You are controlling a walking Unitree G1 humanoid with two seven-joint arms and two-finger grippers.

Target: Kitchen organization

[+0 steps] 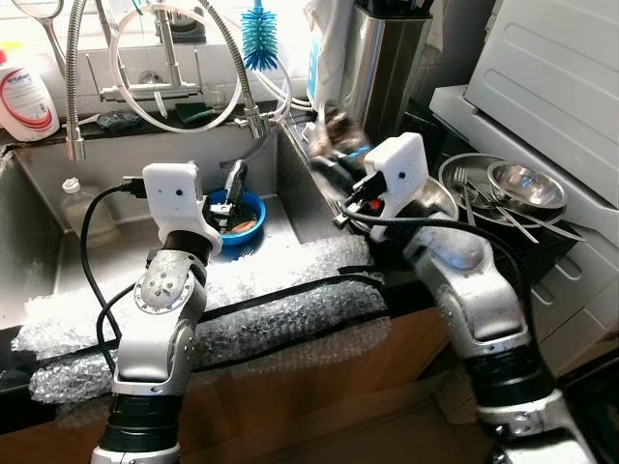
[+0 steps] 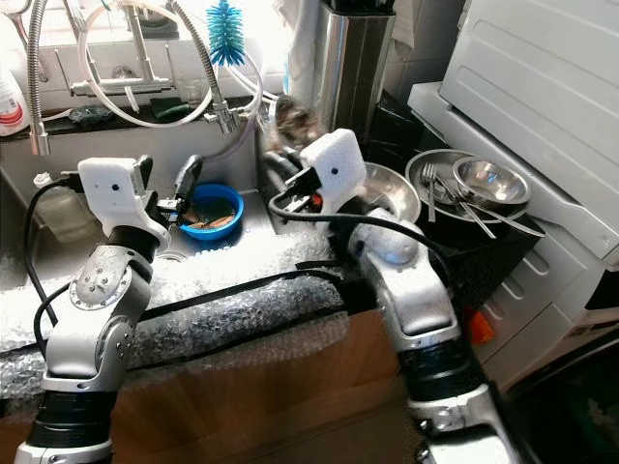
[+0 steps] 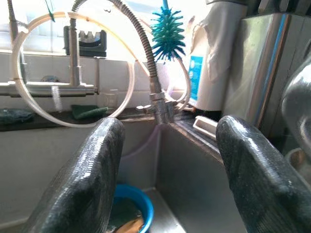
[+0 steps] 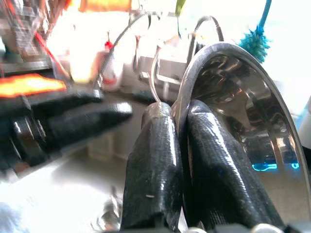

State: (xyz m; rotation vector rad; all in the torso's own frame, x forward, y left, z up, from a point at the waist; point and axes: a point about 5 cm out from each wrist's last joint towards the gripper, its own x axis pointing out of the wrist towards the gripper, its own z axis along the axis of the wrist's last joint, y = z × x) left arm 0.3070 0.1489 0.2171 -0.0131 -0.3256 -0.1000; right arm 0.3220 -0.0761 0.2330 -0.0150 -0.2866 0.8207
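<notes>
Your steel bowl (image 4: 243, 111) is pinched by its rim in the right gripper (image 4: 181, 160), whose two fingers are closed on either side of the thin metal edge. In the head views the bowl is a blur held above the right edge of the sink (image 1: 58, 193), just in front of the tall steel canister (image 1: 387, 53). Your left gripper (image 3: 167, 170) hangs with fingers spread wide and empty over the blue bowl (image 1: 244, 215) in the sink. Other steel bowls (image 1: 522, 184) and forks (image 1: 474, 188) sit on the counter to the right.
</notes>
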